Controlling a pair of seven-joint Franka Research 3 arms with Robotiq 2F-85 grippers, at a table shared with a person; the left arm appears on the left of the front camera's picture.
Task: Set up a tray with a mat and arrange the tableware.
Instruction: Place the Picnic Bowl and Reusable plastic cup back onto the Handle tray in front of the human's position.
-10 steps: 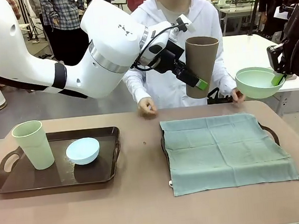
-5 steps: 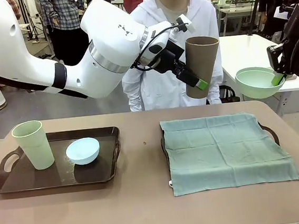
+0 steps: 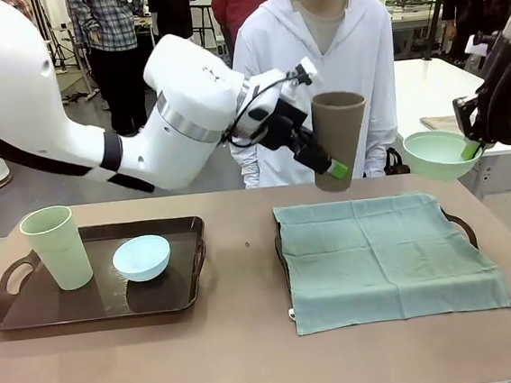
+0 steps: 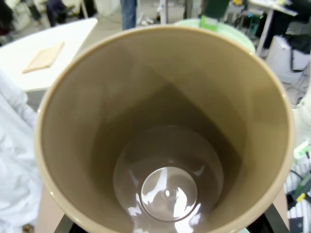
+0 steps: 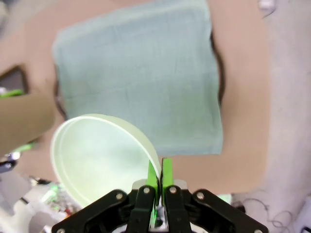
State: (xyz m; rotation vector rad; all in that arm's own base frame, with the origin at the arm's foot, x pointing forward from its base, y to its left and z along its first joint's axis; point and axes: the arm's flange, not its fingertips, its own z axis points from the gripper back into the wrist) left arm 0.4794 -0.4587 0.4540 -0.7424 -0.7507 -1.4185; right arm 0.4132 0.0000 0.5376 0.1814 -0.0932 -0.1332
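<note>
Here, the left gripper (image 3: 333, 166) is closed around the brown tumbler (image 3: 338, 129), held aloft over the green mat (image 3: 384, 256) at 11 o'clock. The right gripper (image 5: 158, 174) clamps the rim of the mint bowl (image 5: 97, 155), aloft at 1 o'clock. Both pieces look light, rigid and smooth, so the grips may slip.

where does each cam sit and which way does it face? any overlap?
Front: fixed between the arms, faces across the table at the person; left tool grips the tumbler, right tool pinches the bowl.
Left wrist: on the left wrist, looks straight into the tumbler; dark tool bits at the bottom corners.
Right wrist: on the right wrist, looks down at the mat; own fingers clamp the bowl's rim.
Shared: front and right wrist both show mat, bowl, tumbler.
</note>
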